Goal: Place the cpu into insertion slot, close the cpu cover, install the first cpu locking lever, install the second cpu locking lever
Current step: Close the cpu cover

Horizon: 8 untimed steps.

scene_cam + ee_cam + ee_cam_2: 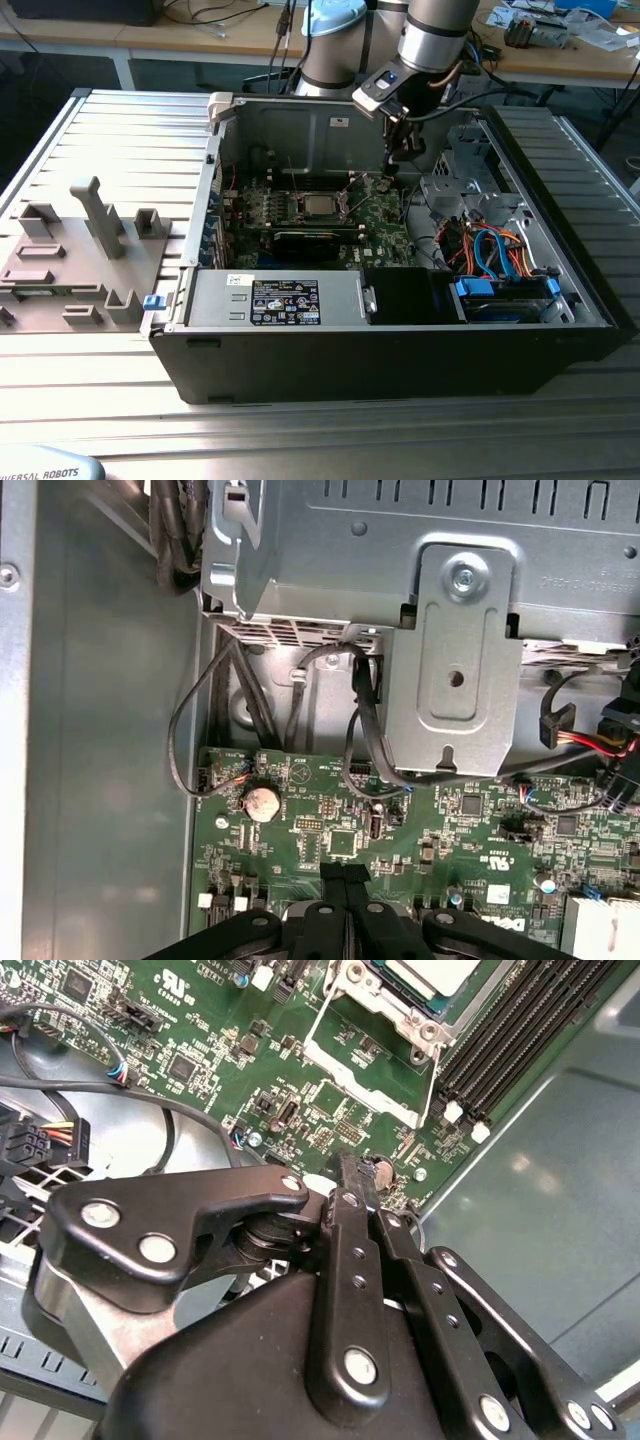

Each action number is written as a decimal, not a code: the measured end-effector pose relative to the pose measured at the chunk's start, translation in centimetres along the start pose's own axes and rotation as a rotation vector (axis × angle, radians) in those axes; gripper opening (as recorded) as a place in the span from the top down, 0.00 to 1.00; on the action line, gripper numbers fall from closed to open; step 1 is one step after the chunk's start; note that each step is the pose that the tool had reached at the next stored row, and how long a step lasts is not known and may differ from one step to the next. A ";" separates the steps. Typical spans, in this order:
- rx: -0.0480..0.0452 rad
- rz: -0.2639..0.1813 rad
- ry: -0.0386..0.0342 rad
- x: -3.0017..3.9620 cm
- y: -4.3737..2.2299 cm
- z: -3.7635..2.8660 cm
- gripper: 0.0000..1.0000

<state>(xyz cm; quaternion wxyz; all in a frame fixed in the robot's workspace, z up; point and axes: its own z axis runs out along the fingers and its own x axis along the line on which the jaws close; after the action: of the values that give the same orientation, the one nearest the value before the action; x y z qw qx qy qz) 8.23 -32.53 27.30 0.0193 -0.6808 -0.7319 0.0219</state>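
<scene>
cpu [320, 206] lies flat on the green board [380, 225] in the exterior view, toward that view's left of the gripper [393, 168]. in the second wrist view it sits ahead of the fingers [350, 1220], which are pinched together on nothing. in the first wrist view those tips hang over the board.

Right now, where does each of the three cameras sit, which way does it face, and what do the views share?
Exterior view: off the arm, looking down into the open computer case; the arm and its gripper hang over the green board.
Second wrist view: on the wrist, looking past the shut gripper toward the cpu.
First wrist view: on the wrist, looking over the gripper at the board's edge and a grey bracket.
Shared: both wrist views show the coin battery; the exterior view also shows the cpu.
</scene>
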 end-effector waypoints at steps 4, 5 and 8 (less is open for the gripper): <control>-0.0004 0.000 0.0056 0.00 0.01 0.26 0.89; -0.0004 0.000 0.0061 0.00 0.02 0.34 0.89; -0.0005 0.000 0.0074 0.00 0.04 0.70 0.89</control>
<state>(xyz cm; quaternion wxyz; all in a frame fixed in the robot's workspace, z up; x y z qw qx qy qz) 8.23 -32.53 26.60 0.0218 -0.6808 -0.7319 0.0192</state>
